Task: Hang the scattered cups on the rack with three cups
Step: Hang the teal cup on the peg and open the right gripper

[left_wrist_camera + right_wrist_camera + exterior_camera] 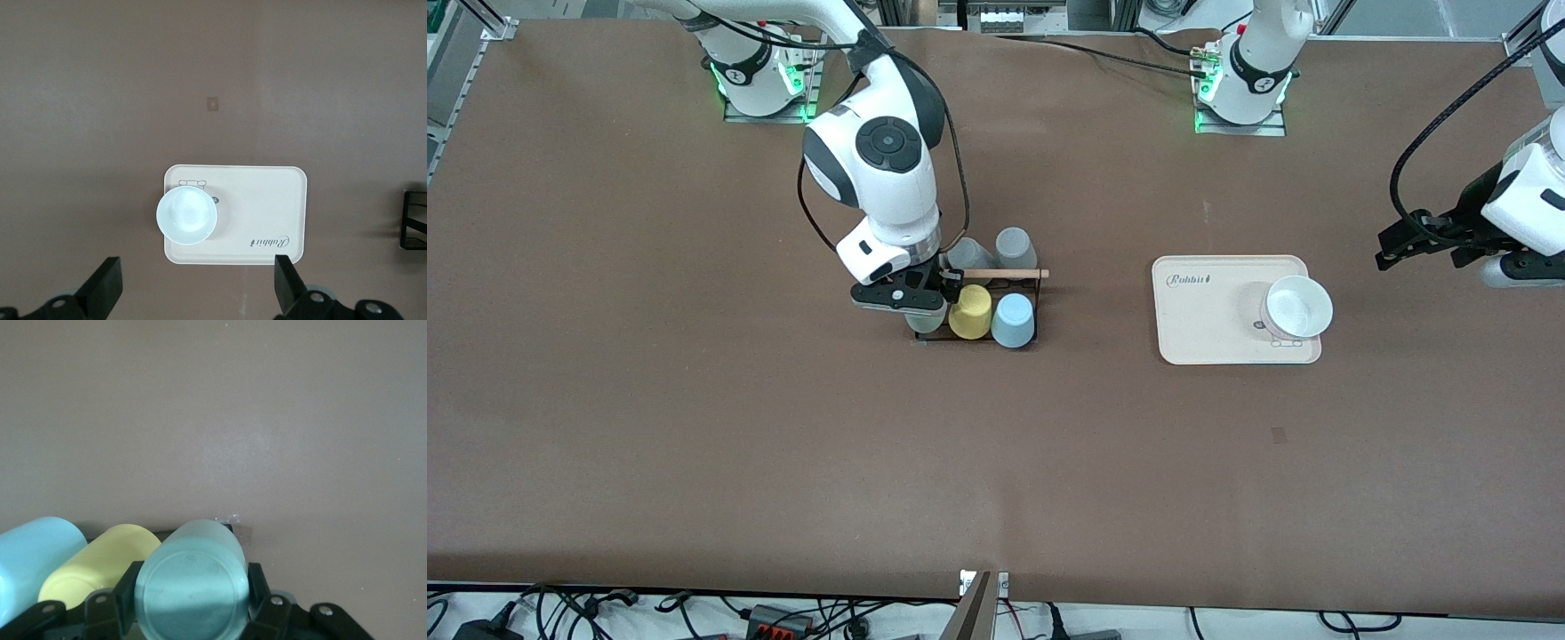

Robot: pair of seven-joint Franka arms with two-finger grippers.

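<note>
The black wire rack (1021, 275) with a wooden rod stands mid-table. On its row nearer the camera the light blue cup (1014, 320) hangs at the left arm's end, beside the yellow cup (970, 312). The sage green cup (925, 323) is at the right arm's end of that row, beside the yellow cup. My right gripper (909, 304) is over it, its fingers against both sides of the green cup (192, 577). The right wrist view also shows the blue cup (33, 553). My left gripper (1414, 244) waits open and empty above the table at the left arm's end.
Two grey cups (1015, 246) (967, 255) hang on the rack's row farther from the camera. A beige tray (1209, 329) with a white bowl (1298, 307) lies toward the left arm's end; the left wrist view shows both, tray (267, 200) and bowl (187, 215).
</note>
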